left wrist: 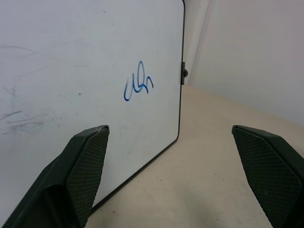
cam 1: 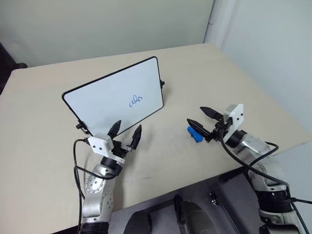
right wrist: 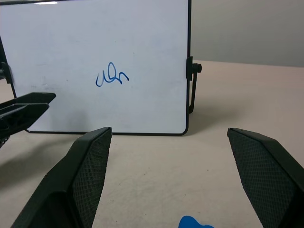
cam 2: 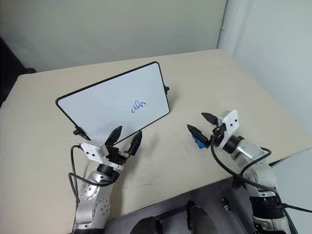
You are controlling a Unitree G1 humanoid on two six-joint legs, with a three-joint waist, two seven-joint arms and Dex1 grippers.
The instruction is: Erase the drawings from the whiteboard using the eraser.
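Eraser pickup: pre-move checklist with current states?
1. Right pincer open: ok.
2. Eraser on the table, just below the right pincer's fingers: ok.
3. Eraser not yet gripped: ok.
4. Left pincer open, holding nothing, close to the whiteboard lower edge: ok; contact: cannot tell.
5. Whiteboard upright on its feet: ok.
6. Drawings not yet erased: ok.

Glossy smooth whiteboard (cam 1: pixel 117 97), matt beige table (cam 1: pixel 44 122), knurled black pincer pads (right wrist: pixel 90 166).
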